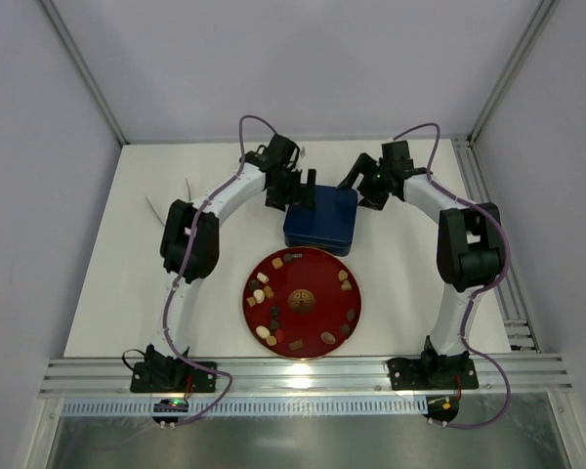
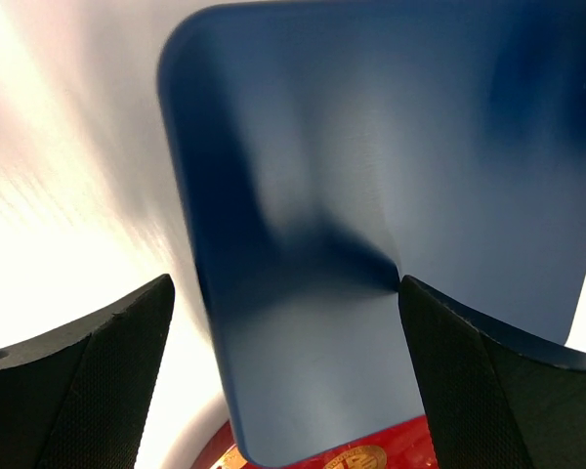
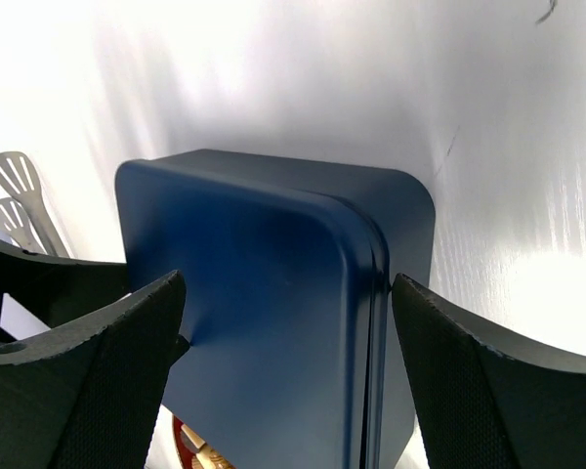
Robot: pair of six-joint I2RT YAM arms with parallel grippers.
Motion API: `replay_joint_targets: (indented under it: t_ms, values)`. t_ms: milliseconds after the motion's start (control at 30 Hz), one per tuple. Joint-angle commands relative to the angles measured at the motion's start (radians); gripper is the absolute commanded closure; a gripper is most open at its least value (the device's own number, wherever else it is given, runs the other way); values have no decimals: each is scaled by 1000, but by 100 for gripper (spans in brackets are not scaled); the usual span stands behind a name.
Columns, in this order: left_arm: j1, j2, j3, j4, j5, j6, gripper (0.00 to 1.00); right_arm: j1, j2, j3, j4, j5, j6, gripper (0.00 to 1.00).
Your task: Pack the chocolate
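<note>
White counter (image 1: 107,293) had the closed dark blue tin (image 1: 320,217) at upper centre, with the red plate (image 1: 322,283) just below it. Left hand (image 2: 284,283) and right hand (image 3: 288,281) both hung over the tin, spread wide, gripping nothing. The chocolate (image 1: 264,293) sat scattered round the plate.

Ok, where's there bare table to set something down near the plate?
Bare table lies right of the red plate, toward the right arm, and outside the left arm at the left edge. Crowded behind the plate: the blue tin, with the left gripper and right gripper open at it.
</note>
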Motion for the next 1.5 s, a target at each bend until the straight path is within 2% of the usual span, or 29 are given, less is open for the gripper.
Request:
replay_joint_targets:
  t_ms: [0,300,567,767,1000,1467]
  values:
    - [34,-19,-9,21,97,-13,7,-1,20,78,-22,5,-22,13]
    - [63,-1,26,52,117,-36,6,-1,89,170,-93,32,-32,13]
    - [107,44,44,159,230,-91,8,0,106,185,-90,36,-26,14]
    - [117,70,58,199,302,-117,12,-1,104,179,-74,32,-28,18]
    - [117,52,32,247,333,-134,19,-1,103,155,-62,30,-32,30]
    - [123,4,1,267,341,-127,25,-1,106,141,-48,32,-32,34]
